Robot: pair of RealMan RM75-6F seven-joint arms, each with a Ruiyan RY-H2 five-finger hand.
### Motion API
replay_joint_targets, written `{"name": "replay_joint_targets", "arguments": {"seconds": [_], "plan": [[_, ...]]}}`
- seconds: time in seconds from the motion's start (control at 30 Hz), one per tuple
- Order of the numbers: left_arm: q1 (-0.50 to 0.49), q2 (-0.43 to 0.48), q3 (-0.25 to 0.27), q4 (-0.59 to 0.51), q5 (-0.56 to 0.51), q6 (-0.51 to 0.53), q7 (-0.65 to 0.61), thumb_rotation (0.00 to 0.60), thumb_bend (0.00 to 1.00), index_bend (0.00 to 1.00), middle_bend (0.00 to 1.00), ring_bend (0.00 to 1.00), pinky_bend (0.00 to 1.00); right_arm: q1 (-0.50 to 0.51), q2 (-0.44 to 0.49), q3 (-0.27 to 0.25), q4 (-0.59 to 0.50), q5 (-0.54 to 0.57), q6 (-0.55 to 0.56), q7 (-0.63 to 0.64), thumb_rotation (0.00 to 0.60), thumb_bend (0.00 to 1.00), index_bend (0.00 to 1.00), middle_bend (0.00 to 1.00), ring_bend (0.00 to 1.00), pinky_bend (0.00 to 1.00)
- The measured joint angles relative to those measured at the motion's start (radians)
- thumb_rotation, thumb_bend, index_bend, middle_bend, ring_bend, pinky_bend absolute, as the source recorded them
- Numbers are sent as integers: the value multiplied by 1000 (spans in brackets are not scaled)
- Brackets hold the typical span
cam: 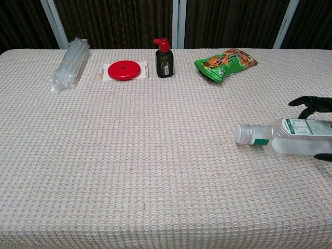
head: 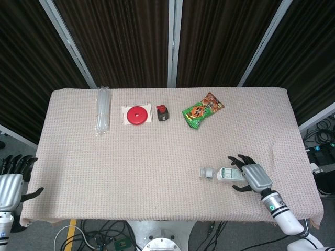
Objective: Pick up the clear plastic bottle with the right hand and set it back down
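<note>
**Cloth-covered table, dark curtained backdrop: bottle under right hand**

Table (head: 157, 157), beige woven cloth, set before dark curtains.

Right hand (head: 250, 175): over the base end of the clear plastic bottle (head: 225, 173), fingers (cam: 310, 102) spread and arched above the far side, thumb on the near side. Whether they touch or grip the bottle cannot be told.

Clear plastic bottle: lying on its side near the table's front right, white cap pointing left, label half under the hand.

Left hand (head: 10, 183): off the front left corner, fingers apart, holding nothing.

Along the far edge, well apart from the bottle: green snack bag (head: 201, 110), small dark bottle (head: 162, 112), red disc (head: 137, 115), clear tube bundle (head: 102, 110).
</note>
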Motion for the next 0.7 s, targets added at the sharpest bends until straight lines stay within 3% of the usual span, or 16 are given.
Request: {"name": "replay_joint_targets", "arguments": {"seconds": [0.13, 0.47, 0.7], "plan": [[-2, 0, 0, 0, 2, -2, 1, 600, 0, 210, 144, 70, 31, 3, -11, -5, 11, -6, 6, 10, 600, 108, 176, 302, 109, 161], [-37, 3, -7, -14, 39, -21, -3, 600, 0, 210, 145, 70, 31, 4, -48, -3, 61, -47, 84, 51, 600, 253, 501, 504, 314, 408], [-98, 7, -29, -24, 100, -39, -70, 600, 0, 210, 150, 70, 32, 16, -53, 13, 78, -117, 187, 195, 600, 283, 528, 519, 329, 433]]}}
